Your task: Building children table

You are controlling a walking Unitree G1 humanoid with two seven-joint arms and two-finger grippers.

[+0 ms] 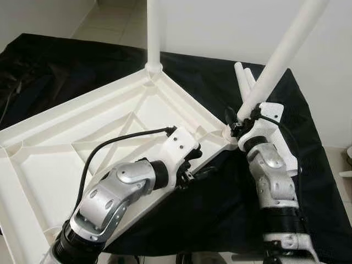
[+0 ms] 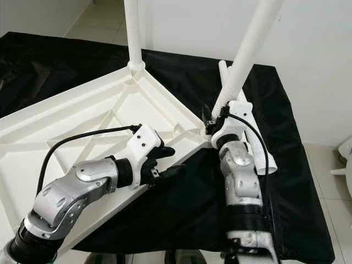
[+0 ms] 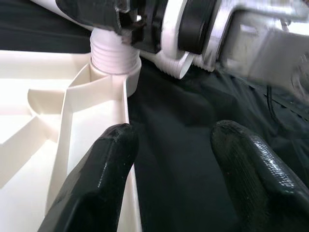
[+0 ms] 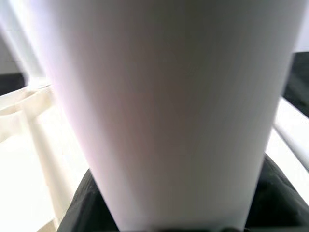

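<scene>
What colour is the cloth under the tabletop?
Plain black cloth, seen best in the right eye view.

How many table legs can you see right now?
4: upright leg at the far corner of the tabletop; tilted leg in the right gripper at the near corner; apparently two loose legs on the cloth behind it, partly hidden.

Upturned tabletop (image 1: 66,143) lies on the cloth (image 1: 220,198), filling the left and centre. One leg (image 1: 154,33) stands upright in its far corner. A second leg (image 1: 280,58), tilted right, sits at the right corner socket (image 3: 115,67). Two loose legs (image 1: 245,77) lie on the cloth just behind it. Left gripper (image 2: 168,165) sits at the tabletop's near right edge; right gripper (image 1: 237,122) is at the tilted leg's base.
</scene>
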